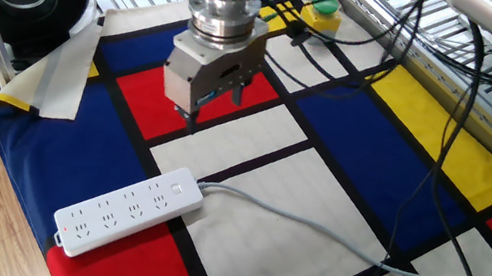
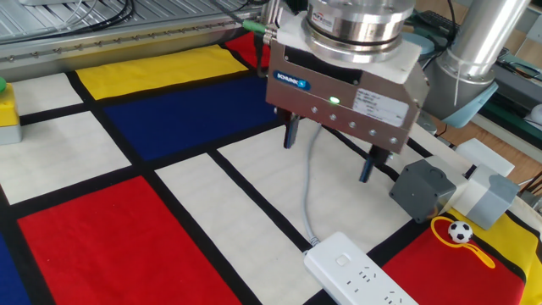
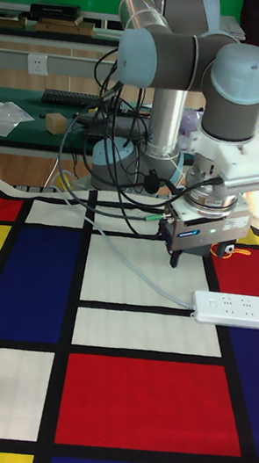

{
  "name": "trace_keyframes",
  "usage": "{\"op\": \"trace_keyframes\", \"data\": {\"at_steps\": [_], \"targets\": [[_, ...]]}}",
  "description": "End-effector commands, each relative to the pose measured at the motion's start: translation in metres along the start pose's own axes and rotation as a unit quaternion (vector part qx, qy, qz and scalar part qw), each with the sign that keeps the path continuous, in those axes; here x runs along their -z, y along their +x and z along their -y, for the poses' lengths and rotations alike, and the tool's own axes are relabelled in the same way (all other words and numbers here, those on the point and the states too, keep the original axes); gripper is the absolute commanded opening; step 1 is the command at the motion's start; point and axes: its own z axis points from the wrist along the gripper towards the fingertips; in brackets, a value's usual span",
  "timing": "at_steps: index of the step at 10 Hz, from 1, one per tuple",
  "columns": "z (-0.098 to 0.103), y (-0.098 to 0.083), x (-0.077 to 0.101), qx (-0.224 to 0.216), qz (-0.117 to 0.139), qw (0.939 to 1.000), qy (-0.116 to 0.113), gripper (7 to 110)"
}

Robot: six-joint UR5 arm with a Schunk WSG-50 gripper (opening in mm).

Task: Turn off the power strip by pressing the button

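So the table's covered in a Mondrian-style cloth (image 1: pixel 350 126) of red, blue, yellow and white blocks with black lines, with aluminium rails behind it. Going left to right in one fixed view: the long white plastic power strip (image 1: pixel 127 210) lies flat near the front-left edge, sockets up, its pale grey cord (image 1: pixel 312 226) trailing off right. The small flush white button (image 1: pixel 178 188) sits at the cord end, so that's the spot to hit. The silver two-finger gripper (image 2: pixel 330 155) hangs above the cloth, well apart from the strip, fingers spread with a clear gap and holding nothing. I'd guess it needs to come over and down.
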Motion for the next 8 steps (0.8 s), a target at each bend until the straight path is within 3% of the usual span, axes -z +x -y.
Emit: {"op": "trace_keyframes", "data": {"at_steps": [1, 2, 8], "targets": [[0.0245, 0.0093, 0.0094, 0.000, -0.015, 0.9985, 0.053, 88], [0.0307, 0.0130, 0.0115, -0.011, -0.021, 0.9976, 0.065, 88], [0.0257, 0.0053, 0.0055, 0.007, -0.018, 0.9985, 0.052, 88]]}}
